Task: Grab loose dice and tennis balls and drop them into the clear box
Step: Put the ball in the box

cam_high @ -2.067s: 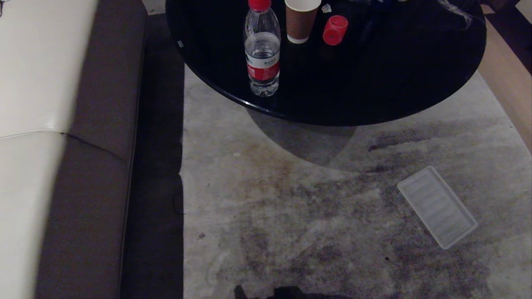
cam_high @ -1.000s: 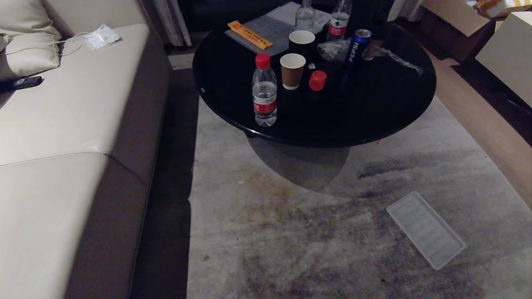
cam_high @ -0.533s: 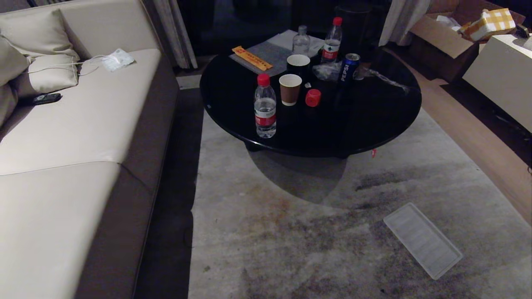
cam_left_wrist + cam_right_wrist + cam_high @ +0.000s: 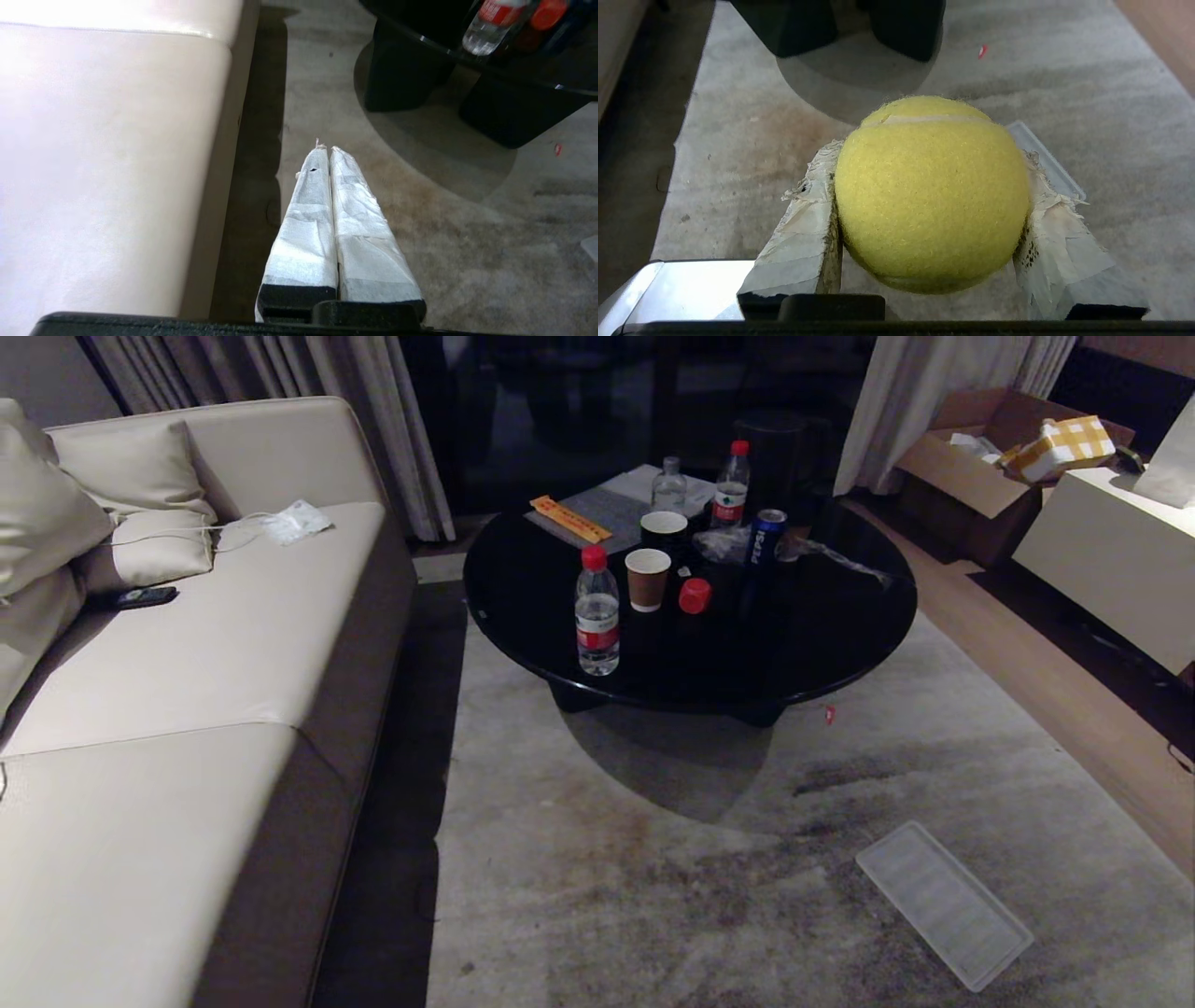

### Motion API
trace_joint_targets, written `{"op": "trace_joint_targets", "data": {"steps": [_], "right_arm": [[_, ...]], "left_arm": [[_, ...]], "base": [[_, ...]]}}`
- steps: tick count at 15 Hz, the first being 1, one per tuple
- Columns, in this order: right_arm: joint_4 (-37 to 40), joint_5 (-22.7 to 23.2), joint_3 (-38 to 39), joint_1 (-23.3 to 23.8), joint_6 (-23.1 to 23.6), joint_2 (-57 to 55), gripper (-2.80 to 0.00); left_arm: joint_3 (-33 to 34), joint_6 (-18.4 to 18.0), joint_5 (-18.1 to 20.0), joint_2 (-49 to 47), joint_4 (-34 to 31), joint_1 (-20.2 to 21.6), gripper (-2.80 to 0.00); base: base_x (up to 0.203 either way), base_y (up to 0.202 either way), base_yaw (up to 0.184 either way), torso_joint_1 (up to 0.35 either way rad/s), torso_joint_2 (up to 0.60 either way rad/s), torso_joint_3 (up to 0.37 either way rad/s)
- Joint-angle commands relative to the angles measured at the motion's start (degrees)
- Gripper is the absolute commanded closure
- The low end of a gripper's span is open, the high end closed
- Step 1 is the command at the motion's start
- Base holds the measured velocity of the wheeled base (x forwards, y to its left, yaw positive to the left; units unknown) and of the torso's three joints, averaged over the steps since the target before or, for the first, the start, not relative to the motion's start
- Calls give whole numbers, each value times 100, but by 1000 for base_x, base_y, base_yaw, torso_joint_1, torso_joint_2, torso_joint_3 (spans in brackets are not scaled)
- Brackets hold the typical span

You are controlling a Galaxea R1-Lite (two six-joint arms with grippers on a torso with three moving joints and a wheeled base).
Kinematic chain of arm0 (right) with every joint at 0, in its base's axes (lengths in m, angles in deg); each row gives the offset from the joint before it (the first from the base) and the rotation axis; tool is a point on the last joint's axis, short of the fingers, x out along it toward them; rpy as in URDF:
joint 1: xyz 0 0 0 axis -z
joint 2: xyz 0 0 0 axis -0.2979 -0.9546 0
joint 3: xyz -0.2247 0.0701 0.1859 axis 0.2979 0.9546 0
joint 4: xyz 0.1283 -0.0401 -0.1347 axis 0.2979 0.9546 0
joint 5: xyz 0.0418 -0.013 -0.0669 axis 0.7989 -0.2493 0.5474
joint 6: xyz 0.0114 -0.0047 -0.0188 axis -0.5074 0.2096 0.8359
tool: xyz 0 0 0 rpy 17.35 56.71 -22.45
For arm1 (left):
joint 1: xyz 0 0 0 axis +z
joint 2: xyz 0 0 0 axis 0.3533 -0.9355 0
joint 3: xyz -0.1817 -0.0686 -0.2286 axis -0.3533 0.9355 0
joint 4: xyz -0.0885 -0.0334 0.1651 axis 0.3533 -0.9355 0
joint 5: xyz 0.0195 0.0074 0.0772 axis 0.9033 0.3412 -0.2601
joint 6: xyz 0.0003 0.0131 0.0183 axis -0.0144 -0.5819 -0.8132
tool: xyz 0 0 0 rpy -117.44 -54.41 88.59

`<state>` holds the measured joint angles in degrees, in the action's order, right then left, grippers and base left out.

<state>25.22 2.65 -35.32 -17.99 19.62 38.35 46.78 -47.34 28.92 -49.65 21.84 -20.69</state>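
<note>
My right gripper (image 4: pixel 927 156) is shut on a yellow-green tennis ball (image 4: pixel 931 196), which fills the gap between its taped fingers above the carpet. The left gripper (image 4: pixel 329 148) is shut with nothing in it, hanging over the carpet beside the sofa. Neither arm shows in the head view. A red die (image 4: pixel 694 595) sits on the round black table (image 4: pixel 822 644) next to a paper cup. The clear ribbed box (image 4: pixel 943 903) lies flat on the carpet at the right, and its edge (image 4: pixel 1045 158) shows behind the ball. The clear box itself is in view.
A cream sofa (image 4: pixel 187 644) runs along the left. The table carries a water bottle (image 4: pixel 597 621), paper cups (image 4: pixel 647 579), a Pepsi can (image 4: pixel 766 537) and papers. A brown cardboard carton (image 4: pixel 971 448) and a white cabinet (image 4: pixel 1102 560) stand at the far right.
The head camera has tilted up, so the whole scene slid down and more of the room, the sofa back and the curtains came into view. Nothing itself has moved.
</note>
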Motion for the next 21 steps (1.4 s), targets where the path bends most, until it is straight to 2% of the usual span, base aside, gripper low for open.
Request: {"op": "trace_joint_targets", "data": {"steps": [1, 14, 21], "right_arm": [[9, -2, 1, -4, -1, -14, 0], [9, 6, -1, -4, 12, -14, 0], [9, -2, -7, -4, 2, -14, 0]], "left_arm": [[9, 5, -6, -1, 10, 0, 0], [9, -9, -3, -5, 2, 0, 0], [9, -9, 3, -9, 2, 0, 0]], "base": [[0, 0, 0, 0, 2, 196], [0, 0, 0, 0, 1, 201], [0, 0, 0, 1, 2, 29]]}}
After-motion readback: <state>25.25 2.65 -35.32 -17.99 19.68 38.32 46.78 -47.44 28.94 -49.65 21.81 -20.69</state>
